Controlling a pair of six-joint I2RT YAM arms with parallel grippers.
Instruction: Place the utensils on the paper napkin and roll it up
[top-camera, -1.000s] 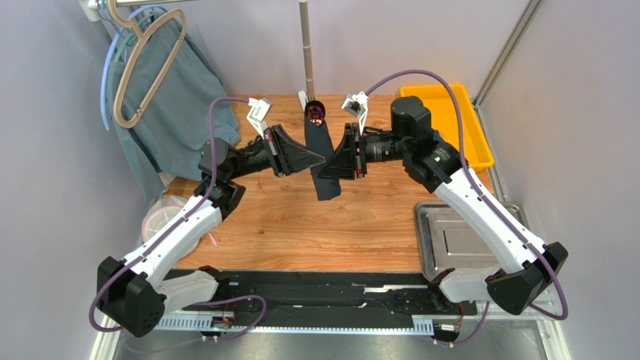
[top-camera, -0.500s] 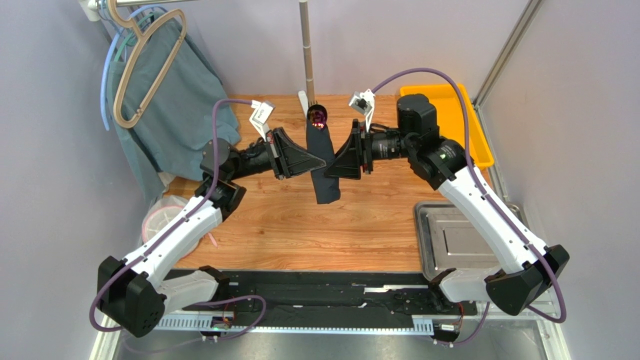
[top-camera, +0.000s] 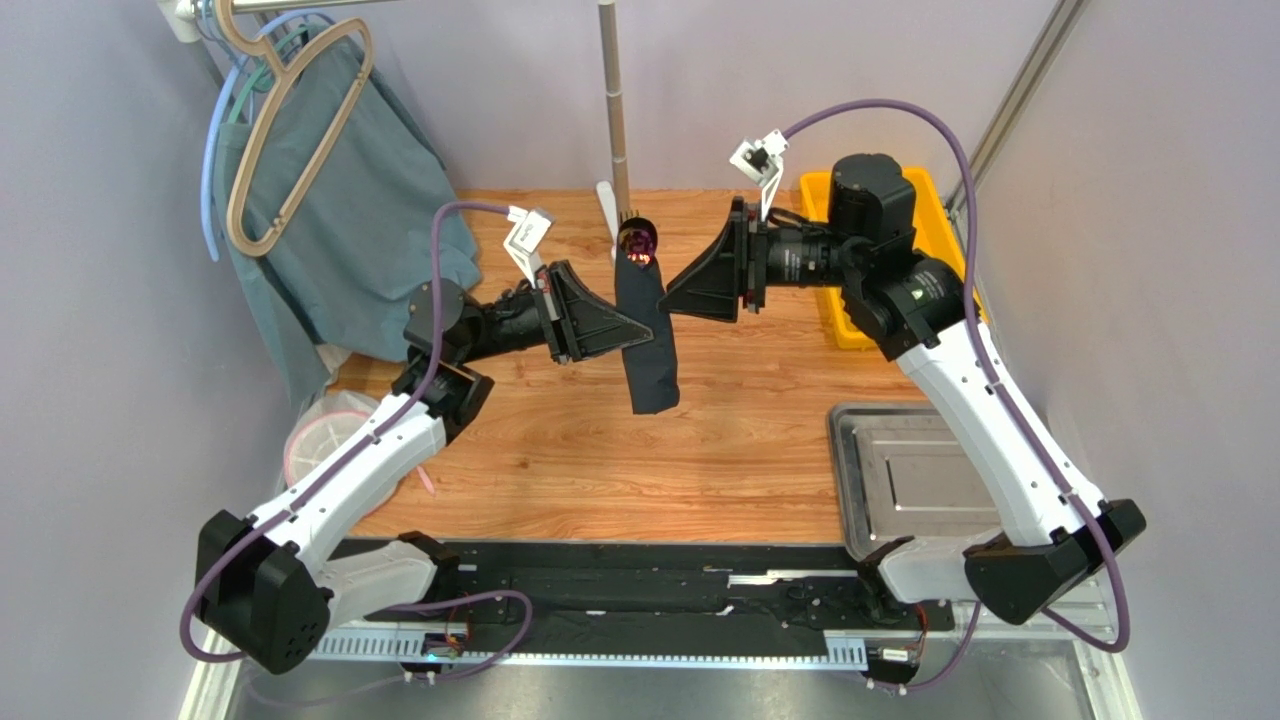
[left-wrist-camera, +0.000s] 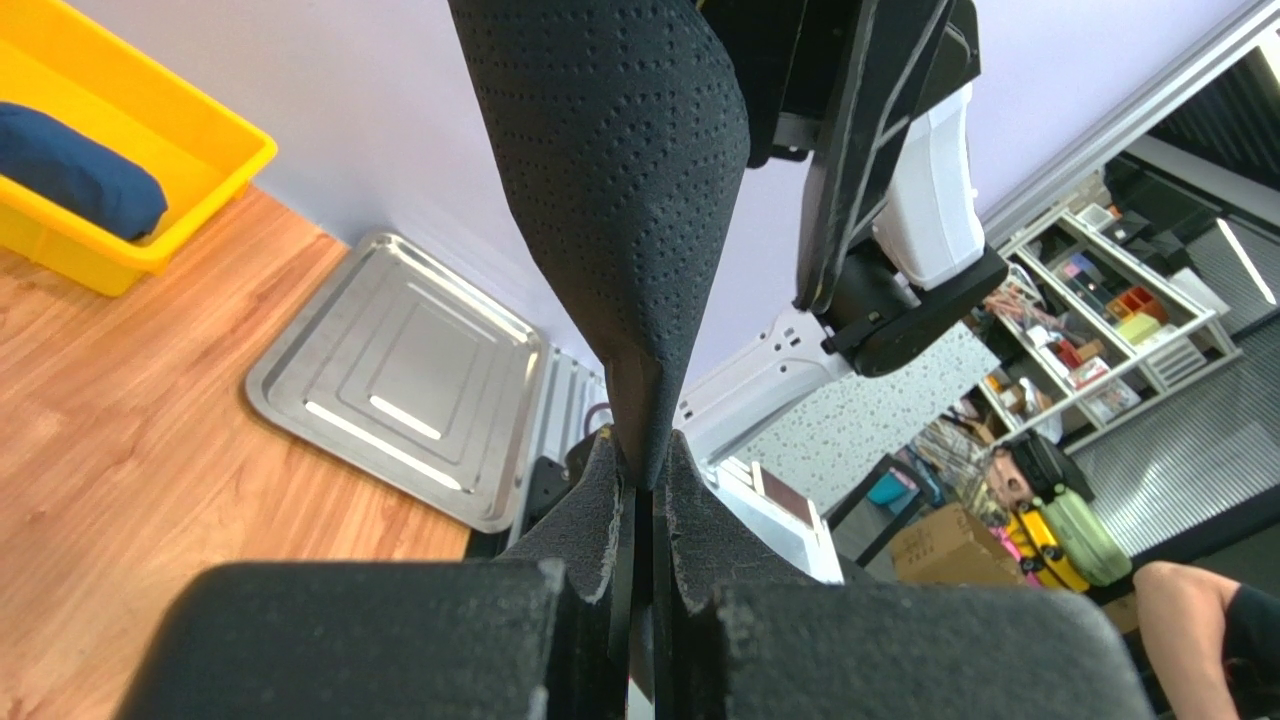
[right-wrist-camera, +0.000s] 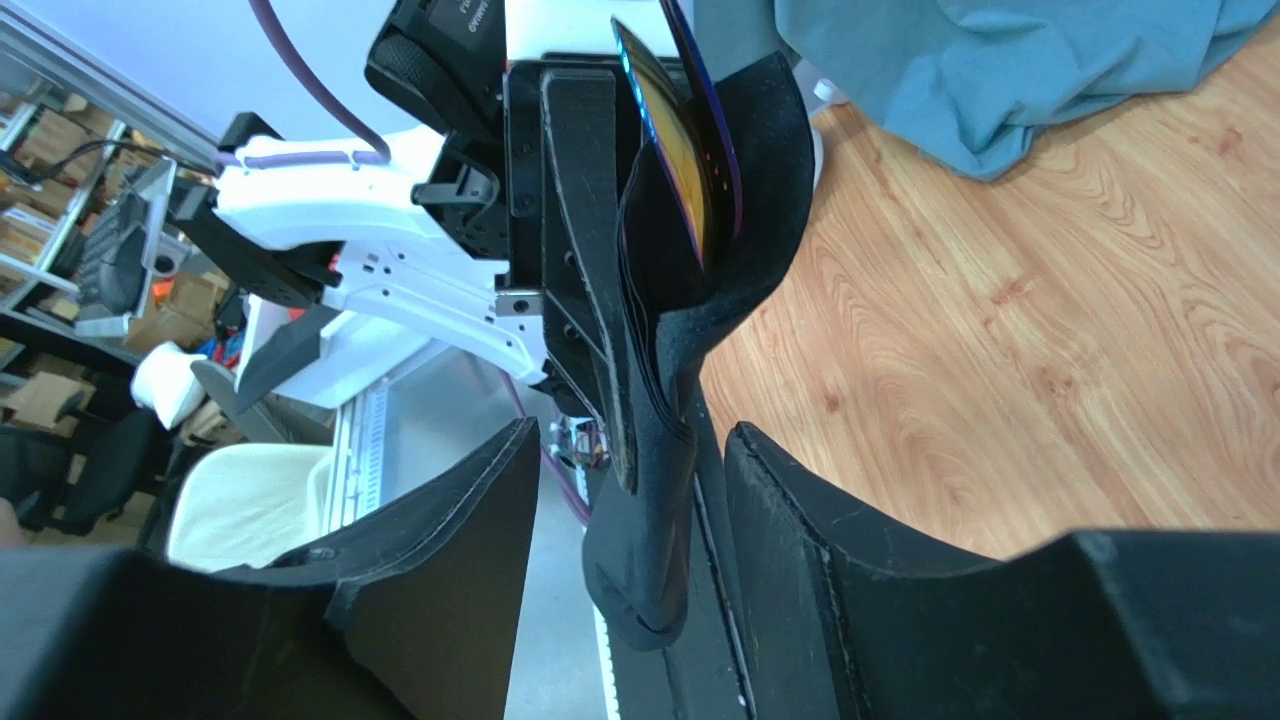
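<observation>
Two arms raised from the near edge of the counter (top-camera: 601, 450), meeting above its far half. Nearest on the right, a steel tray (top-camera: 920, 483) lying flat; nearest on the left, a pink-rimmed dish (top-camera: 313, 432), partly hidden under the left arm (top-camera: 353, 468).

Farther in, hanging in the air between the two wrists, off the counter: the paper napkin (top-camera: 646, 338). Black and dimpled, already wound into a loose upright tube around the utensils (top-camera: 637, 236), with only purple-gold tips showing at the top. Pinched tight on it from the left, at about mid-height: the left jaws. Half open just right of the tube's top, seemingly clear of the paper: the right jaws.

Beyond, at the far right, a yellow bin (left-wrist-camera: 196, 165) with a dark blue bundle (left-wrist-camera: 75, 173) inside. At the far left, a teal cloth (top-camera: 361, 225) hung up.

Likely handling: thin, soft, light paper, easy to tear or crush and quick to unwind once let go. Metal inside heavier and smooth, apt to slide out of the open lower end. Best taken around the middle, over the wrapped metal, firmly enough to pinch the utensils through the layers. Better kept upright or laid down gently, loose edge underneath.
</observation>
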